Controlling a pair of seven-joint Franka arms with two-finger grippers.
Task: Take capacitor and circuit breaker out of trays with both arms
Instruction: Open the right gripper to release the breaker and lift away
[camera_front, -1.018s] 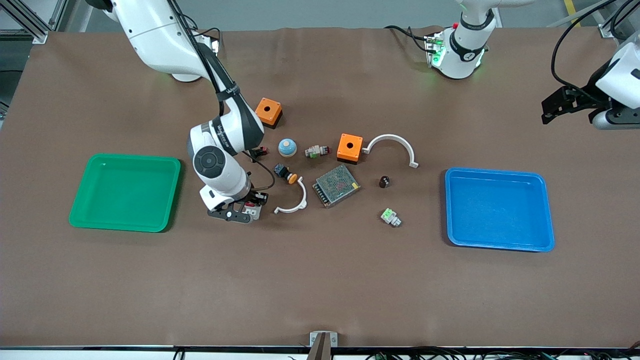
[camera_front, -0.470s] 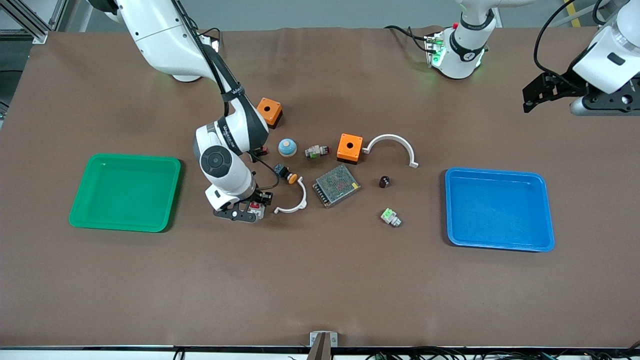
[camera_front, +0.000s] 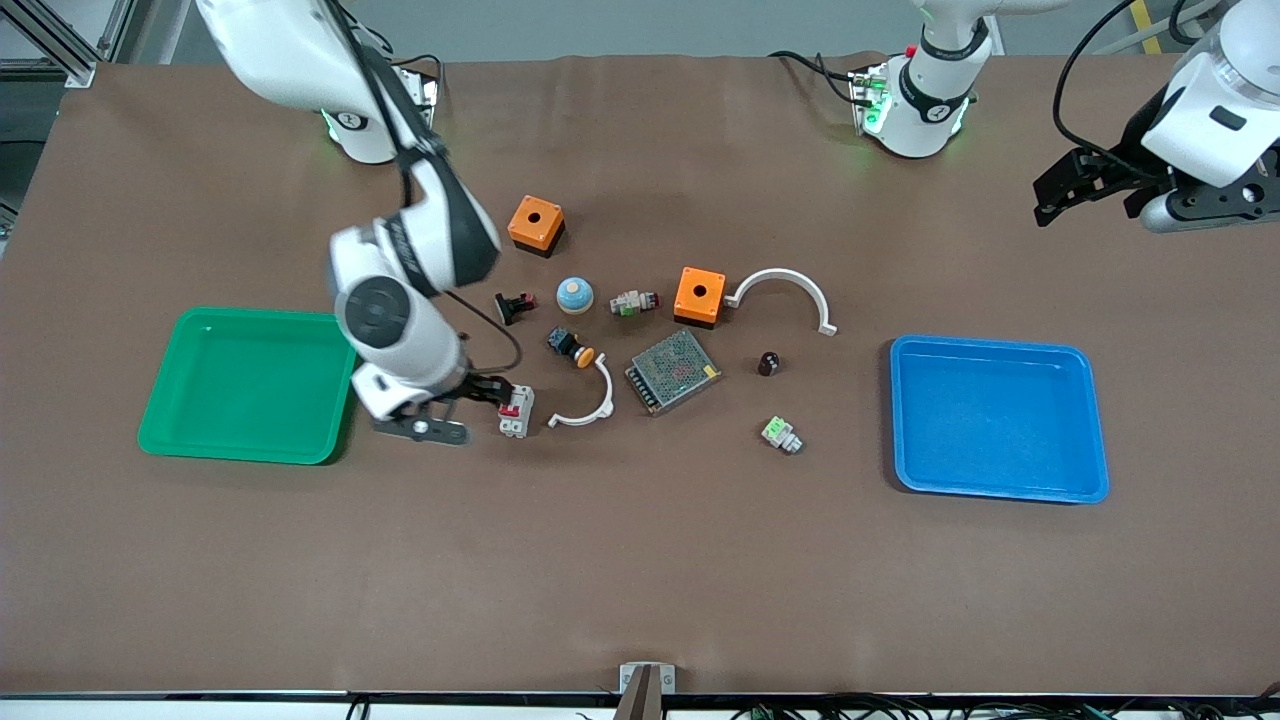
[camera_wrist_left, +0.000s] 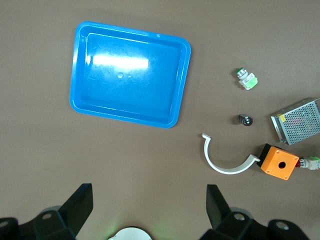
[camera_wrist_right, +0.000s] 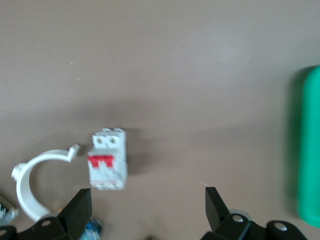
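The breaker (camera_front: 516, 411), a white block with red levers, lies on the table between the green tray (camera_front: 250, 385) and a white half-ring (camera_front: 588, 405). My right gripper (camera_front: 455, 400) is open and empty just beside the breaker, toward the green tray. In the right wrist view the breaker (camera_wrist_right: 107, 160) lies ahead of one finger, outside the open right gripper (camera_wrist_right: 148, 210). The capacitor (camera_front: 768, 363), a tiny black cylinder, stands near the blue tray (camera_front: 1000, 420); it also shows in the left wrist view (camera_wrist_left: 245, 119). My left gripper (camera_front: 1085, 190) is open and empty, high over the table's left-arm end (camera_wrist_left: 148, 200).
Between the trays lie two orange boxes (camera_front: 536, 222) (camera_front: 699, 294), a larger white half-ring (camera_front: 785, 295), a metal mesh box (camera_front: 673, 371), a blue-and-tan knob (camera_front: 574, 294), a black push button with orange cap (camera_front: 570, 347), a black-and-red clip (camera_front: 514, 305) and two small green-and-white parts (camera_front: 781, 434) (camera_front: 634, 301).
My right gripper was down over the breaker and has shifted toward the green tray, leaving the breaker uncovered on the table. My left gripper has moved slightly toward the table's middle.
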